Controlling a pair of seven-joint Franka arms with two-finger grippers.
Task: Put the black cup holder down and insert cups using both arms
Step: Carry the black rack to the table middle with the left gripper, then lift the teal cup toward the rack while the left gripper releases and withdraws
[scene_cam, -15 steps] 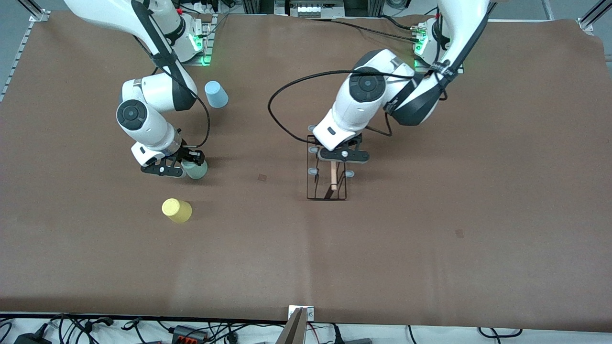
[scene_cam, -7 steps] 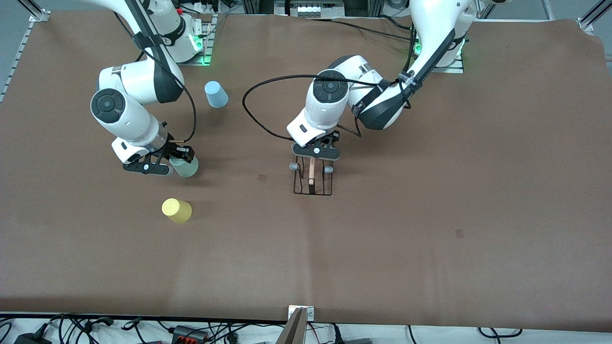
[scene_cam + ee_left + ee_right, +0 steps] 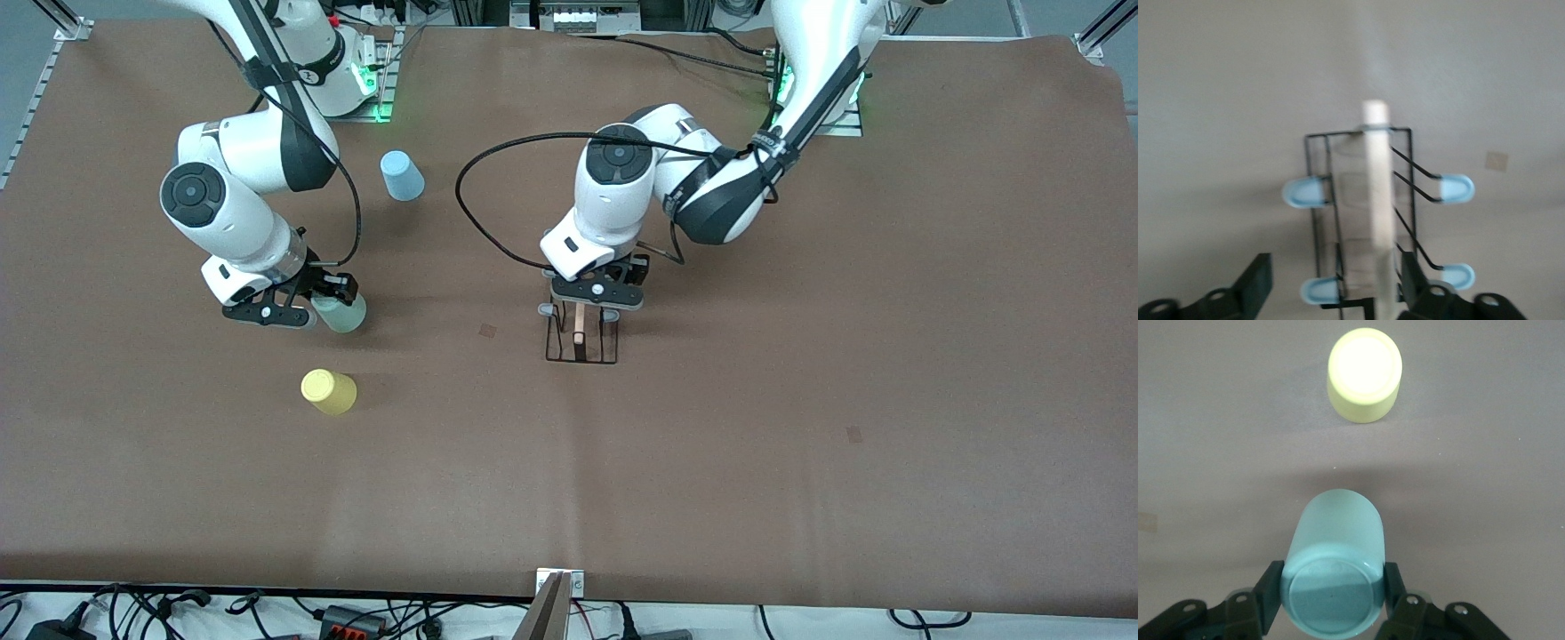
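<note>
The black cup holder (image 3: 580, 345) stands on the table near the middle, its light wooden rod (image 3: 579, 324) upright inside it. In the left wrist view the rod (image 3: 1377, 187) and blue-tipped pegs (image 3: 1305, 192) show clearly. My left gripper (image 3: 594, 300) is just over the holder, open (image 3: 1336, 273), with the rod close to one finger. My right gripper (image 3: 324, 304) is shut on the mint green cup (image 3: 343, 313), held well above the table (image 3: 1333, 583). The yellow cup (image 3: 329, 391) stands upside down nearer the front camera and shows in the right wrist view (image 3: 1365, 373). The light blue cup (image 3: 402, 175) stands upside down near the right arm's base.
A brown mat (image 3: 800, 356) covers the table. Small dark marks lie on it beside the holder (image 3: 487, 330) and toward the left arm's end (image 3: 854, 434). The left arm's black cable (image 3: 480, 178) loops above the mat.
The left arm carried the holder toward the right arm's end and set it down; its fingers now stand apart. The right gripper moved the mint cup slightly toward the right arm's end.
</note>
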